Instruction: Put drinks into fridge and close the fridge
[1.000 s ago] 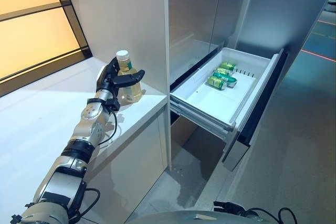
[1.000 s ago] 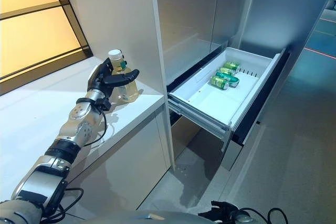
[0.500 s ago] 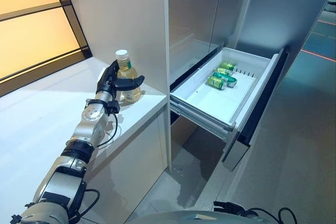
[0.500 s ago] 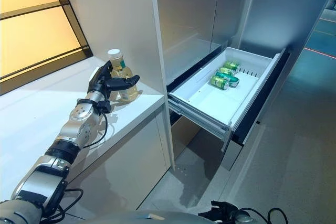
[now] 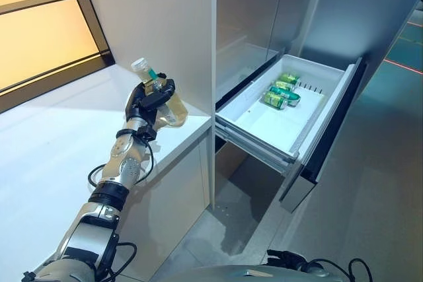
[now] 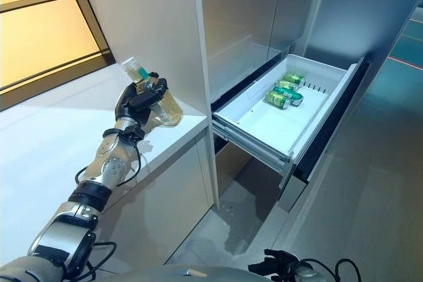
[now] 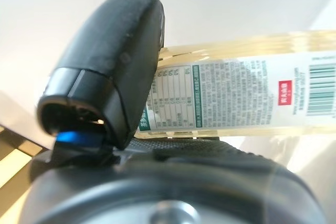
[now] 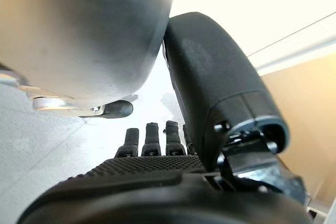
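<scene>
Left eye view: the left robot hand (image 5: 151, 100) has its fingers wrapped round a bottle (image 5: 162, 94) of pale yellow drink, tilted with its white cap leaning away from the fridge, lifted just above the white worktop (image 5: 46, 143). Beside it the fridge drawer (image 5: 284, 138) stands pulled out, with green cans (image 5: 279, 90) lying at its far end.

Left wrist view: the thumb (image 7: 118, 72) presses across the bottle's printed label (image 7: 231, 95).

Right wrist view: the right robot hand (image 8: 173, 145) hangs with straight, relaxed fingers (image 8: 152, 139), holding nothing, above the grey floor (image 8: 37, 156).
</scene>
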You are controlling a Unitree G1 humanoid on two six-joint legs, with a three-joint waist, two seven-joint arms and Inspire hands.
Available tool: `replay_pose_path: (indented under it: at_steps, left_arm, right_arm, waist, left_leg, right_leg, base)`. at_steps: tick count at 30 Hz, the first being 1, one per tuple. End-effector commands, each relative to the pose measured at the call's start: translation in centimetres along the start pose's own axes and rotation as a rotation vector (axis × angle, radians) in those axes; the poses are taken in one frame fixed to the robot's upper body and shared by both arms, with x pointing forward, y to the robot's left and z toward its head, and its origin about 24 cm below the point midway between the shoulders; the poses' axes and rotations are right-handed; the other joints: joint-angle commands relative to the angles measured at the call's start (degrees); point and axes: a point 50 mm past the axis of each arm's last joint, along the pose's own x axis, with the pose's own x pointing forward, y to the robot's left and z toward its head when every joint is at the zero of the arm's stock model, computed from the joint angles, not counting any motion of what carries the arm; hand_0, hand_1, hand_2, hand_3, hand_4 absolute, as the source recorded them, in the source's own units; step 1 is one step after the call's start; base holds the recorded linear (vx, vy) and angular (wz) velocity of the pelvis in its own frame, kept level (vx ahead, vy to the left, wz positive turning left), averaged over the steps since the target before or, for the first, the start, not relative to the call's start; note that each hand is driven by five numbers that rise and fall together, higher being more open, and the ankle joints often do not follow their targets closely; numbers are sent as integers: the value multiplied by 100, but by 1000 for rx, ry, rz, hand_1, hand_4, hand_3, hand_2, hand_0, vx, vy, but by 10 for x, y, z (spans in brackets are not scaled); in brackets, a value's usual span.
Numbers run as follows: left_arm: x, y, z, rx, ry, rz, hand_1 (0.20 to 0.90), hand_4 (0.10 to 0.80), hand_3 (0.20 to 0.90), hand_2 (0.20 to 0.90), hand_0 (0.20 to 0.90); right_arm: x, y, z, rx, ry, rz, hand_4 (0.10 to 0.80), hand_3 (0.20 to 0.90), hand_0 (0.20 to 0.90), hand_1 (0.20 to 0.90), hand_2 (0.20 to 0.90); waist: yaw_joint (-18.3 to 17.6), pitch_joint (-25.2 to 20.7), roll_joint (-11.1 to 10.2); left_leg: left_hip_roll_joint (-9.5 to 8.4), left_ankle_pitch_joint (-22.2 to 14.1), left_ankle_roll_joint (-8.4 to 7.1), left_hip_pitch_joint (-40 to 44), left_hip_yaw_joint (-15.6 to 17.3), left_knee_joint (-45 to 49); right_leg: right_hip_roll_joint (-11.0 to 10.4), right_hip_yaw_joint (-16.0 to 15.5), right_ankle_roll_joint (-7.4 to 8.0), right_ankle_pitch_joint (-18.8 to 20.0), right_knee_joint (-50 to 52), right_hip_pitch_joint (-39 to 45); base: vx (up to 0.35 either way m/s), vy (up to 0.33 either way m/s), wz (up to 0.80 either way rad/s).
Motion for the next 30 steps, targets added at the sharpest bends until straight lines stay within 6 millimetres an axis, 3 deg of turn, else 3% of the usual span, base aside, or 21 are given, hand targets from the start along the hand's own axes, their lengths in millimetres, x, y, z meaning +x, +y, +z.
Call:
replay_pose_path:
  at_steps: [1,2,5,6,9,13,18,30]
  left_arm:
    - [12,-86,108,-149,-530,-380,300,100,200,300,300]
    - [7,-93,111,-147,-547,-415,300,100,200,300,300]
    - [-1,-102,115,-122,-579,-471,300,100,200,300,300]
    - [-10,-111,119,-79,-611,-525,300,100,200,300,300]
    - [-25,-124,125,7,-648,-611,300,100,200,300,300]
    - [-40,-130,125,59,-623,-721,300,100,200,300,300]
    - [-47,-126,116,84,-565,-819,300,100,200,300,300]
    - [-60,-140,110,78,-459,-980,300,100,200,300,300]
  right_arm:
    - [-2,20,56,-186,-247,98,800,900,900,900,900]
    - [-5,30,73,-205,-317,133,800,900,900,900,900]
    - [-15,45,98,-237,-442,188,800,900,900,900,900]
    - [-28,58,119,-240,-549,230,800,900,900,900,900]
    - [-54,69,147,-235,-714,311,800,900,900,900,900]
    - [-100,66,186,-269,-940,372,800,900,900,900,900]
    - [-175,49,242,-343,-1232,401,800,900,900,900,900]
    - [-243,49,274,-308,-1441,508,800,900,900,900,900]
  waist:
    - [103,-364,103]
    - [108,-350,92]
    - [103,-329,77]
    - [104,-298,53]
    - [97,-264,26]
    - [105,-226,2]
    - [109,-204,-5]
    - [121,-183,-47]
  left_leg:
    - [-344,-483,341,94,80,40]
    - [-347,-475,342,81,64,40]
    - [-350,-461,341,63,41,40]
    - [-352,-448,338,44,28,40]
    - [-360,-441,331,25,-5,40]
    - [-364,-426,321,13,-28,40]
    - [-353,-408,310,15,-15,40]
    - [-299,-404,304,23,52,40]
  right_leg:
    - [13,-372,83,306,89,-137]
    - [12,-378,80,305,90,-142]
    - [5,-397,79,300,88,-146]
    - [2,-407,78,301,83,-154]
    - [4,-413,93,291,65,-148]
    - [4,-404,128,301,45,-143]
    - [13,-357,150,348,27,-147]
    - [19,-312,154,364,23,-135]
  base:
    - [-38,-11,1]
    - [-41,-13,1]
    - [-44,-16,1]
    - [-63,-25,1]
    - [-57,-27,3]
    - [-53,-22,4]
    - [-44,-13,2]
    - [-22,-12,0]
